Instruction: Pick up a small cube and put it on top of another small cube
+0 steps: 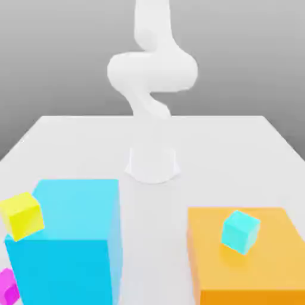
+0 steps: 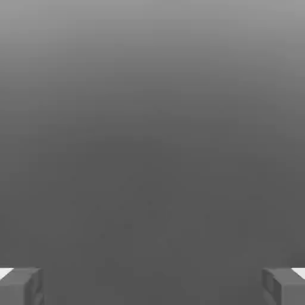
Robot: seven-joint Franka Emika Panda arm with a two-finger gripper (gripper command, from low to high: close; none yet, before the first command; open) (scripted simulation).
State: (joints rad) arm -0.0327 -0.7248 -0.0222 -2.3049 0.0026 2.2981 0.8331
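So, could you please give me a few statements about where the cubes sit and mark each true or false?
1. The small pale cyan cube sits on the large orange block. True.
2. The small yellow cube lies on the orange block. False: it is at the large cyan block, towards the exterior view's left.
3. The tool holds the small magenta cube. False: the tool is open and empty.
4. The magenta cube is beside the cyan block. True.

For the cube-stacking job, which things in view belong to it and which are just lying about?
Belongs to the job:
small magenta cube, at the exterior view's lower left
gripper, jaws open, holding nothing

Possible base cubes, or just lying about:
small yellow cube
small pale cyan cube
large cyan block
large orange block
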